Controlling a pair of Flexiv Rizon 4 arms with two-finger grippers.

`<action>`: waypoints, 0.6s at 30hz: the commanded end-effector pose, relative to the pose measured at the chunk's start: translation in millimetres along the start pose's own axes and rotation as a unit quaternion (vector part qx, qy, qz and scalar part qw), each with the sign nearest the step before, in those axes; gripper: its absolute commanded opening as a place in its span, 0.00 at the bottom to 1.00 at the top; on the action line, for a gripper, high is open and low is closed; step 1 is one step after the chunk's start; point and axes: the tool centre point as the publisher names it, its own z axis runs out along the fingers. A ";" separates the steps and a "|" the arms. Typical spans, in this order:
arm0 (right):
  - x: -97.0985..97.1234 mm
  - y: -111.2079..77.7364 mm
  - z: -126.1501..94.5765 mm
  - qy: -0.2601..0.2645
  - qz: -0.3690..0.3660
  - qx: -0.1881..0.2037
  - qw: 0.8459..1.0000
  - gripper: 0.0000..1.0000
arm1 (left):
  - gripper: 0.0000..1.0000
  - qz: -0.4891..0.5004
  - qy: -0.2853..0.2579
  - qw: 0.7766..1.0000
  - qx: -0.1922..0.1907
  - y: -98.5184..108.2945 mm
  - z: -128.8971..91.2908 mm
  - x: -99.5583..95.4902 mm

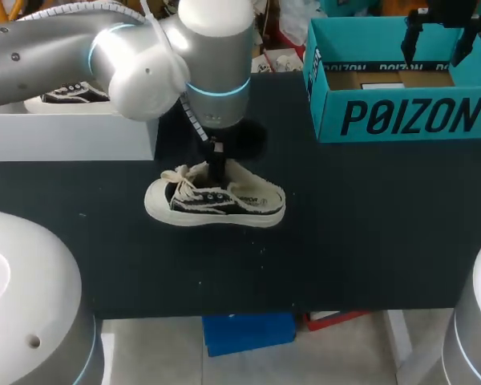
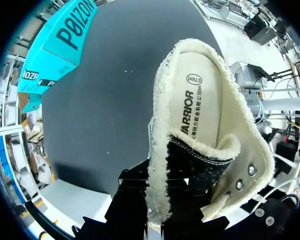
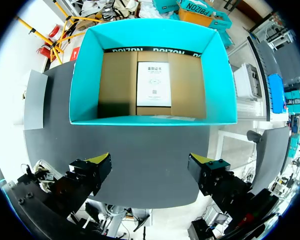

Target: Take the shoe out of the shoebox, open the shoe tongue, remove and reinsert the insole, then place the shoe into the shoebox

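Note:
A cream and black sneaker [image 1: 216, 198] is upright mid-table. My left gripper [image 1: 216, 167] comes straight down into its opening. In the left wrist view the gripper [image 2: 160, 200] is shut on the black, fleece-edged shoe tongue [image 2: 192, 162], holding it back so the cream insole [image 2: 200, 97] shows inside. The teal shoebox [image 1: 401, 116] stands at the back right, holding only a white card [image 3: 153, 84] on its brown floor. My right gripper [image 1: 441, 36] hangs above the box, and in the right wrist view this gripper [image 3: 150, 162] is open with nothing between its fingers.
A white box [image 1: 64, 132] carrying a second sneaker [image 1: 68, 92] stands at the back left. Dark tabletop [image 1: 369, 233] stretches in front of and to the right of the shoe, up to the front edge.

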 end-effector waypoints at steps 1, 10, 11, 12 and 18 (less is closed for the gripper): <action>-0.2 -0.3 -0.3 0.000 0.000 0.000 1.000 1.00 | 0.00 -0.003 0.007 1.000 -0.012 -22.2 25.4 -5.9; -0.2 -0.3 -0.3 0.000 0.000 0.000 1.000 1.00 | 0.00 -0.020 0.009 1.000 -0.017 -27.5 51.6 -13.3; -0.2 -0.3 -0.3 0.000 0.000 0.000 1.000 1.00 | 0.00 -0.021 0.009 1.000 -0.016 -27.4 54.3 -13.9; -0.2 -0.3 -0.3 0.000 0.000 0.000 1.000 1.00 | 0.00 -0.021 0.009 1.000 -0.017 -27.3 57.0 -14.2; -0.2 -0.3 -0.3 0.000 0.000 0.000 1.000 1.00 | 0.00 -0.019 0.010 1.000 -0.020 -26.5 70.3 -14.4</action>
